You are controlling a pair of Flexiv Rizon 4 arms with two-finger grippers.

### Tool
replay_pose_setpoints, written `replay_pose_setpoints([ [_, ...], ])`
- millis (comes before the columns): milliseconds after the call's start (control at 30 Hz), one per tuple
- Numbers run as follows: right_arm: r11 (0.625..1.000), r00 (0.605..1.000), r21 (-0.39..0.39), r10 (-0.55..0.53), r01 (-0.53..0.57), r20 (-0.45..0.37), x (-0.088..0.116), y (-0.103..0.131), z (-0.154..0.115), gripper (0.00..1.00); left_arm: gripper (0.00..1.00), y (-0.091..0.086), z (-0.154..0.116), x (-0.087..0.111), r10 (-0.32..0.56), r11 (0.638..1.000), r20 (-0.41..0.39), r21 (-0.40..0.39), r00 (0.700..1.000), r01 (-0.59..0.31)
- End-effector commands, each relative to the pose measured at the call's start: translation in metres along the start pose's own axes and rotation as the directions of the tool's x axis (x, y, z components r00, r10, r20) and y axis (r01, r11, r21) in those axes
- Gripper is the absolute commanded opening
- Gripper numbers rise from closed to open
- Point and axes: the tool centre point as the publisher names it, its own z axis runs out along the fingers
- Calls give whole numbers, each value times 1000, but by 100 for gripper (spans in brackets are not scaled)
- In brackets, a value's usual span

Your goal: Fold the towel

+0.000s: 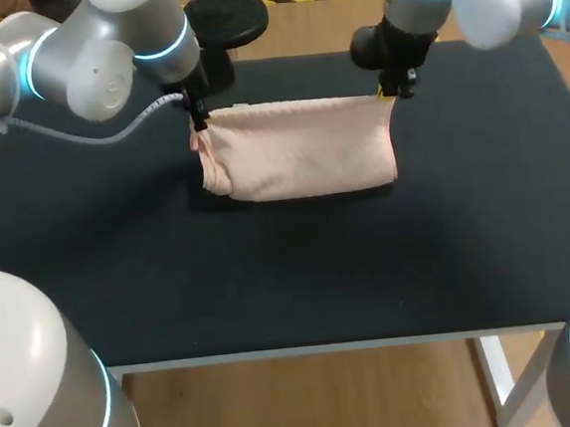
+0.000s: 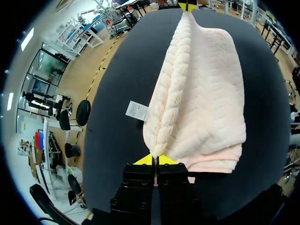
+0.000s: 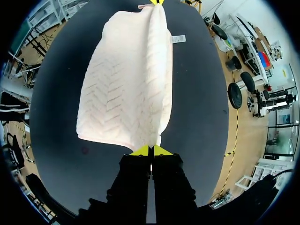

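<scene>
While the pink towel (image 1: 300, 152) rests on the table (image 1: 271, 285), left gripper (image 2: 155, 160) and right gripper (image 3: 151, 151) each clamp one of its far corners.

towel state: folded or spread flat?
Folded over, not spread. The towel shows doubled layers at its left end; left gripper and right gripper pinch its far-edge corners.

So the flat rectangular table (image 1: 290, 273) has a matte black top, a thin pale edge along the near side and a white leg at the near right corner. Lying on it is a pale pink ribbed cloth towel (image 1: 305, 152), doubled over, close to the far edge around the middle. Its small white label (image 2: 137, 111) sits flat on the black top on the far side.
</scene>
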Motion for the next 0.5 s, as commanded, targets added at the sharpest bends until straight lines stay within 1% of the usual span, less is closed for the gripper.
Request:
replay_pose_setpoints([
  [33,1000,1000,9,6,-6,-6,-8,0,3,0,0,-2,14,-8,6,1000,-29,-3,1000,-7],
  [300,1000,1000,8,18,-18,2,-12,-1,6,0,0,-4,18,-16,12,1000,-29,-1,1000,-12],
  [333,1000,1000,6,19,-19,4,-13,-1,7,10,7,-5,17,-17,9,1000,-28,0,1000,-9],
  [367,1000,1000,7,20,-20,5,-14,-1,8,26,18,-5,17,-18,7,1000,-28,1,1000,-7],
  [400,1000,1000,8,21,-21,6,-14,-1,8,64,38,-5,17,-18,7,1000,-28,2,1000,-7],
  [433,1000,1000,16,25,-25,9,-15,-1,9,100,99,-5,17,-19,6,1000,-28,2,1000,-6],
  [500,999,1000,19,29,-29,11,-16,-2,9,100,100,-5,17,-21,2,1000,-28,3,1000,-1],
])
